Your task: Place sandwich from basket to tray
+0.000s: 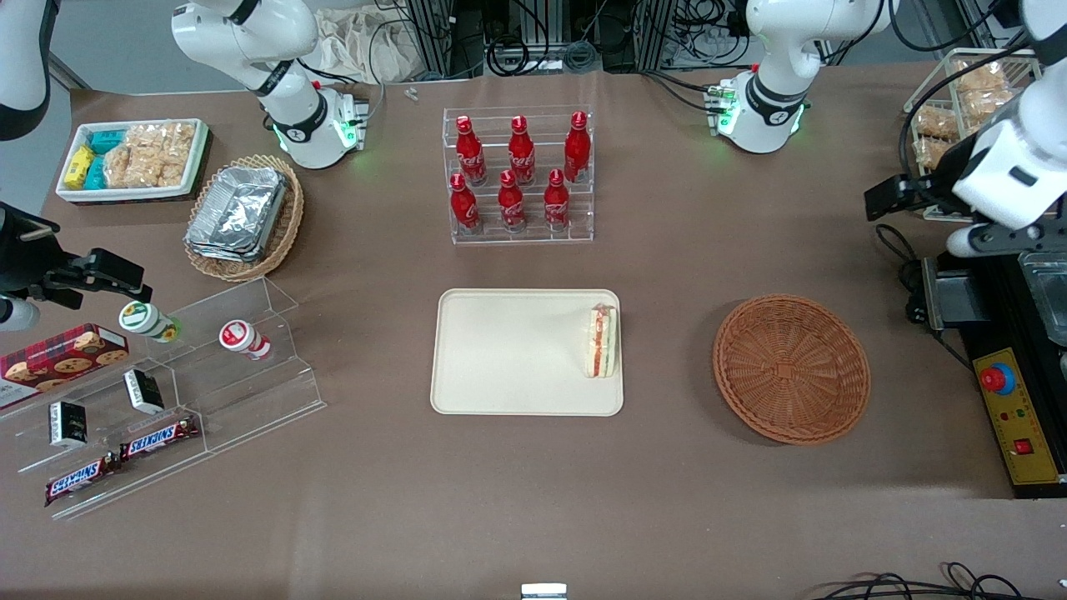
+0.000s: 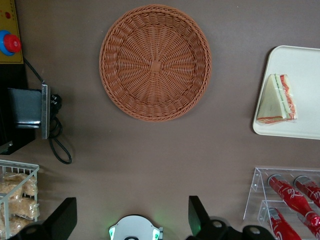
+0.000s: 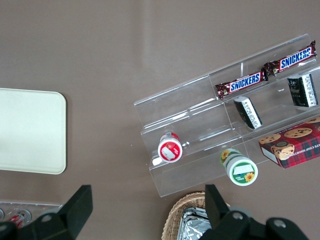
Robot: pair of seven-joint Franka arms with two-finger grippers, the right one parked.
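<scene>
The sandwich [image 1: 601, 341] [image 2: 277, 100], a clear-wrapped white wedge with red and green filling, lies on the cream tray [image 1: 517, 358] [image 2: 305, 65] near the tray edge closest to the basket. The reddish-brown wicker basket [image 1: 790, 367] [image 2: 155, 62] stands empty beside the tray, toward the working arm's end of the table. My left gripper [image 1: 892, 198] [image 2: 131, 220] hangs high above the table at the working arm's end, well clear of the basket. It is open, with nothing between its fingers.
A clear rack of red bottles [image 1: 520, 175] stands farther from the front camera than the tray. A yellow box with a red stop button [image 1: 1013, 417] and a wire basket of bagged snacks [image 1: 959, 108] sit by the working arm. Acrylic snack shelves [image 1: 167, 392] lie toward the parked arm's end.
</scene>
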